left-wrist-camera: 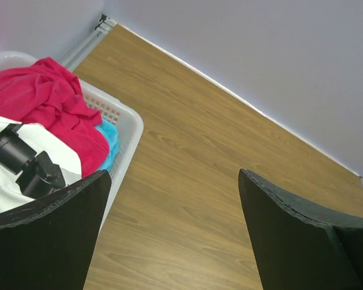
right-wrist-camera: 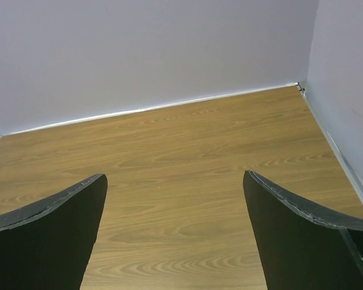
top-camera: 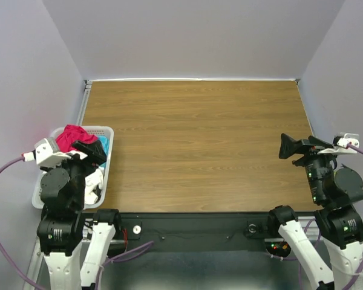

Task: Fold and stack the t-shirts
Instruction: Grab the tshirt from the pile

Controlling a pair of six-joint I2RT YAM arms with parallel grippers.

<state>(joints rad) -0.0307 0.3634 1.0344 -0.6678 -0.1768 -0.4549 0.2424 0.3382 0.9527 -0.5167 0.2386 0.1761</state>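
Lying bunched in basket (top-camera: 106, 130): t-shirts (top-camera: 71, 136) | left gripper (left-wrist-camera: 173, 178) spread, by basket | right gripper (right-wrist-camera: 175, 178) spread

Magenta-pink t-shirt (left-wrist-camera: 48, 96) lies crumpled atop the heap in the basket (left-wrist-camera: 130, 122); cyan t-shirt (left-wrist-camera: 111, 144) peeks out beneath it at the rim; white t-shirt (left-wrist-camera: 6, 194) with black marks is bunched just beside them.

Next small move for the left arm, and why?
Probably lower the left gripper onto the pink shirt: it lies on top of the pile in the basket, close beside that gripper, whose jaws stand open and empty. No shirt is on the table yet.
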